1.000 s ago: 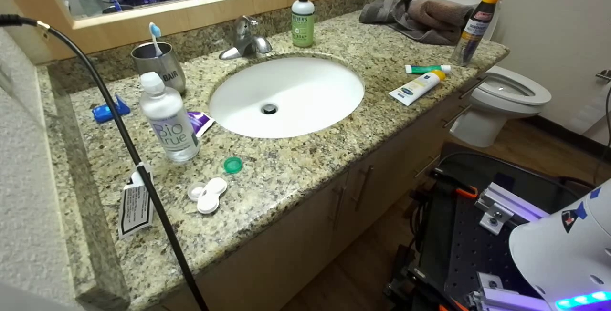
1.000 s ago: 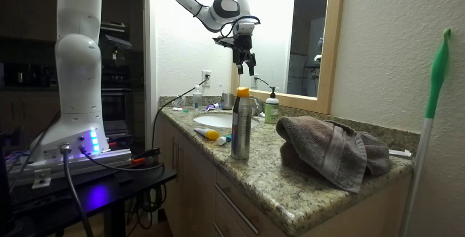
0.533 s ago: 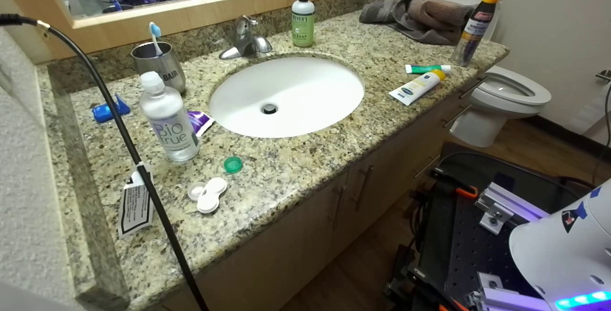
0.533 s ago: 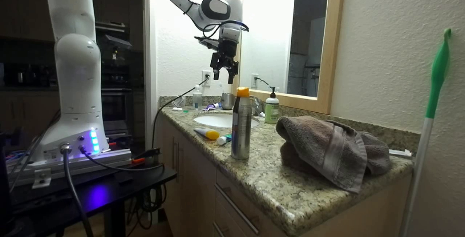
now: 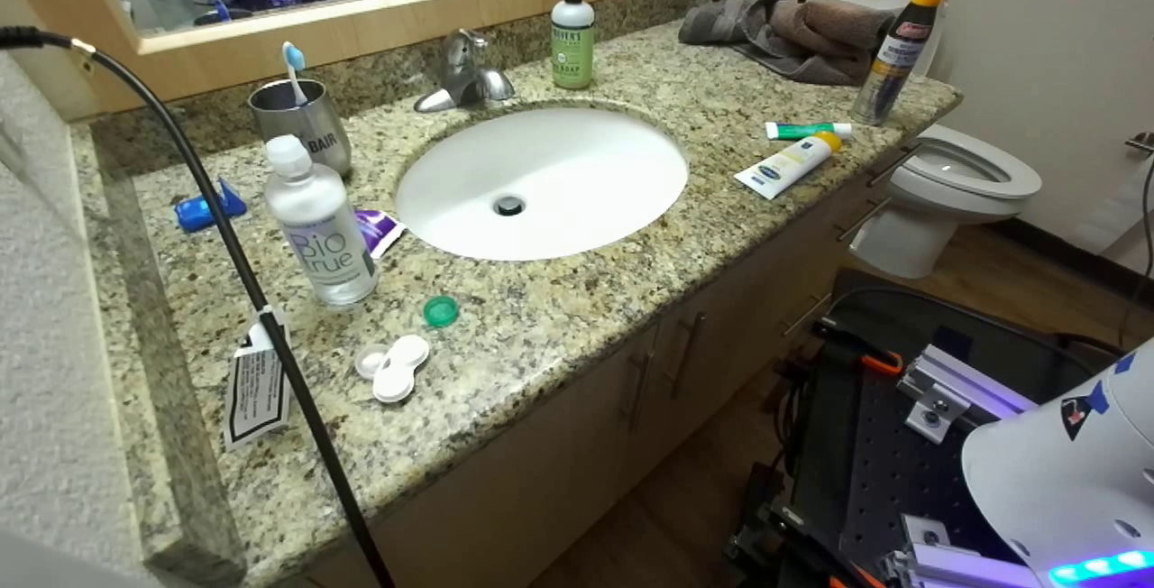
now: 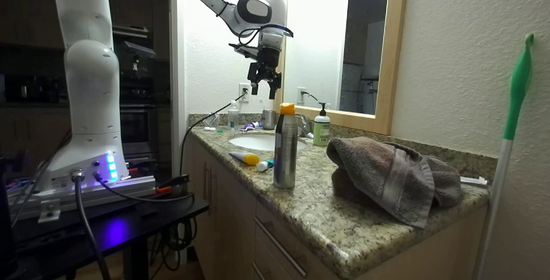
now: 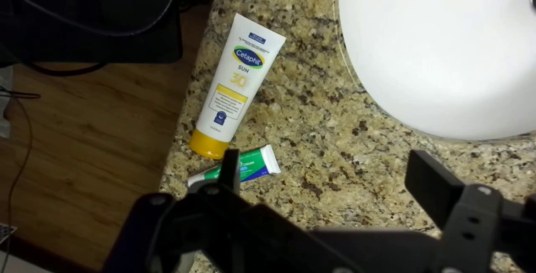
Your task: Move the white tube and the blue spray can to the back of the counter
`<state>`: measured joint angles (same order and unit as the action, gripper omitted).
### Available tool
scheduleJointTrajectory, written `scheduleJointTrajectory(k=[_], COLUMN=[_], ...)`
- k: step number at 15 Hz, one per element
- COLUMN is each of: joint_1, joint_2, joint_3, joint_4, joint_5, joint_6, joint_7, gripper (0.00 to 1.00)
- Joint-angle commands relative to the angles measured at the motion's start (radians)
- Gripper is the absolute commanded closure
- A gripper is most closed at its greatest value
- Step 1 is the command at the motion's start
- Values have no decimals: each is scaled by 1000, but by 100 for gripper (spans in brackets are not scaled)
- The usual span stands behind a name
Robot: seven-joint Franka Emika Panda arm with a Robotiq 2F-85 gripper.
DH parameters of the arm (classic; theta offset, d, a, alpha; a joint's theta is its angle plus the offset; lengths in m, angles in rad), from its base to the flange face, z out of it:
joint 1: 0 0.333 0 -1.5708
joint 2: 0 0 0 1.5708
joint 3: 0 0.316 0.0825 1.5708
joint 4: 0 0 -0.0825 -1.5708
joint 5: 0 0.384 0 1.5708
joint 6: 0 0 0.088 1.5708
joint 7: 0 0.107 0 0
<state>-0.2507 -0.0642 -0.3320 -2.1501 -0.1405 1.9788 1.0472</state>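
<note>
The white tube [image 7: 238, 80] with a yellow cap lies flat along the front edge of the counter [image 6: 309, 211], label up. Toward the counter's far end in an exterior view, the blue spray can [image 5: 894, 56] stands upright under its orange cap; its silvery side [image 6: 285, 151] faces the camera in an exterior view. My gripper [image 6: 264, 92] hangs in the air above the counter, fingers downward, touching nothing. In the wrist view the gripper [image 7: 326, 176] is wide open, with granite and the end of a small green tube between its fingers, and the white tube lies outside them, beyond the left finger [image 7: 229, 168].
A small green tube [image 5: 807, 131] lies beside the white tube's cap. The sink [image 5: 541, 182], faucet [image 5: 464, 74] and green soap bottle [image 5: 572, 42] are near. A crumpled towel [image 6: 386, 177] covers the counter's end. A clear bottle [image 5: 320, 227] and black cable [image 5: 243, 272] stand farther off.
Over the last second my gripper has moved left and slightly down in an exterior view, and its fingertips have come into the top of an exterior view. Lately it barely moves. The objects have stayed put.
</note>
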Motion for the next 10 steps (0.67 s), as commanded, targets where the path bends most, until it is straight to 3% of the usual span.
scheduleJointTrajectory(k=[1, 5, 10], joint_1=[-72, -141, -176], joint_2=[0, 17, -2], joint_3=[-27, -83, -109], joint_4=[-85, -153, -251], joint_5=[6, 8, -5], joint_6=[95, 152, 204], joint_7=[22, 16, -29], gripper=[0, 0, 0])
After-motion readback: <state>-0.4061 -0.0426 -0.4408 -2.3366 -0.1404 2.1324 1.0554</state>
